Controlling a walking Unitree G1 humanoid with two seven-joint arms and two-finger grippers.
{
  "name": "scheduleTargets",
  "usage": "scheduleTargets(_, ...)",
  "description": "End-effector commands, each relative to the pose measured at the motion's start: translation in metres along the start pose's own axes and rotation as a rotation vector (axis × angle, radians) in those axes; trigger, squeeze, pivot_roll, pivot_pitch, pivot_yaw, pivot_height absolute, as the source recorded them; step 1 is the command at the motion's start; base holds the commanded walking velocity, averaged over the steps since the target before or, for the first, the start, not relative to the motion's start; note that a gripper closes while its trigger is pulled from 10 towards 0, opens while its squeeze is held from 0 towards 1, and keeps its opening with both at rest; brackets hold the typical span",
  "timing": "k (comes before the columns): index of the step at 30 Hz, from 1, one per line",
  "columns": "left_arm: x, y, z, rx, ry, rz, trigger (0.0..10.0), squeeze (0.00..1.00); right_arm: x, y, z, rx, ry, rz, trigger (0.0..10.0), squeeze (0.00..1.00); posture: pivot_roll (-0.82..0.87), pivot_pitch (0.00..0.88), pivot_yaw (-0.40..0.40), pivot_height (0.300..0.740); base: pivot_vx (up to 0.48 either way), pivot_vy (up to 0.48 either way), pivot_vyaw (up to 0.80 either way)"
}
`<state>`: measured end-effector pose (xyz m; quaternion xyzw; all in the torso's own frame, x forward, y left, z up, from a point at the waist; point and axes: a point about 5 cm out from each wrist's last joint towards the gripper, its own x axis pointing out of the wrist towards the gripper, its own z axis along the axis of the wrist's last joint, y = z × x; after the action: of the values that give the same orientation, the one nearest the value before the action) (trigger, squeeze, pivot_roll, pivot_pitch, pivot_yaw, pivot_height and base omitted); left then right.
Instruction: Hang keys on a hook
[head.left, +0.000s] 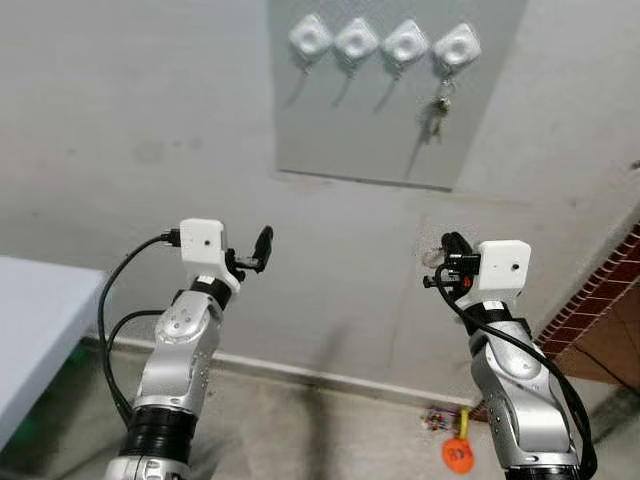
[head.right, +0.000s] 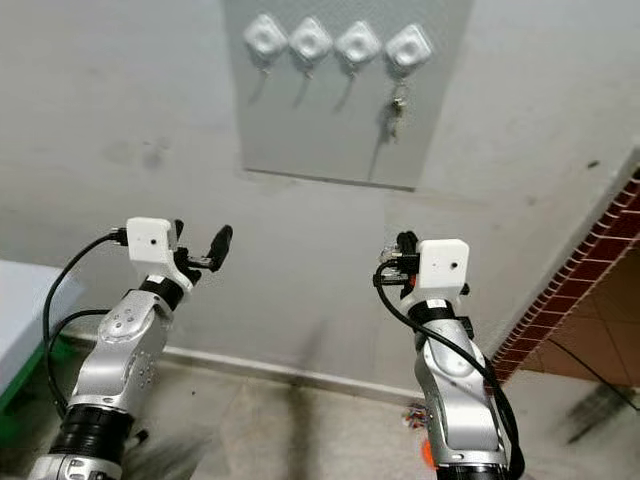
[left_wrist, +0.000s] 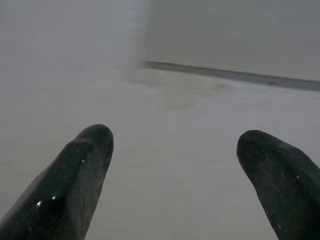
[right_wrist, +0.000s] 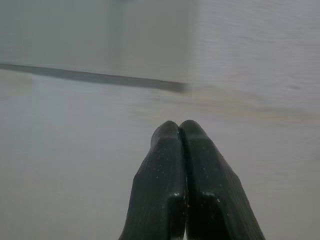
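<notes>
A: Obs., largest first. Grey wall, and on it a paler panel carrying four white hooks in a row. The keys hang from the rightmost hook, the one on the robot's right; the other three hooks are bare. Corner of a pale table on the left.

B: Arms?

A: Both raised in front of the wall, well below the panel. Left gripper: fingers spread wide in the left wrist view, nothing between them. Right gripper: fingertips pressed together, nothing visibly between them.

B: So which step is in hand?

A: Judgement: the keys look already hung, so what remains is backing off. To do it well, draw the right arm straight away from the wall, low, and don't sweep upward near the panel, since a knock could lift the ring off its hook.

B: Counts?

A: One panel, one table corner, two arms, four hooks, one bunch of keys. Small orange object on the floor by the skirting, with some smaller bits beside it; too small to identify.
</notes>
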<state>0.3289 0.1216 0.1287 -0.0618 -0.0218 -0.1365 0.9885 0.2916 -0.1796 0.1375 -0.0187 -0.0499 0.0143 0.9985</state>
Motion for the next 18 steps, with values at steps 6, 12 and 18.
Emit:
scheduleTargets(6,-0.003,0.012,0.007,0.031,-0.026,0.038,10.0,0.0,0.002,0.005,0.007,0.003,-0.027,0.016,10.0,0.0,-0.02,0.048,-0.004,0.74,0.187,0.0,0.0)
scheduleTargets(12,-0.003,0.01,0.014,0.055,-0.05,0.011,10.0,0.0,0.003,0.005,0.007,-0.004,-0.025,0.031,10.0,0.0,-0.02,0.049,-0.007,0.74,0.0,0.0,0.0)
scheduleTargets(18,-0.001,-0.006,0.032,0.138,-0.109,-0.102,10.0,0.0,0.012,0.006,0.019,-0.021,-0.064,0.094,10.0,0.0,-0.02,0.062,-0.008,0.74,0.0,0.0,0.0)
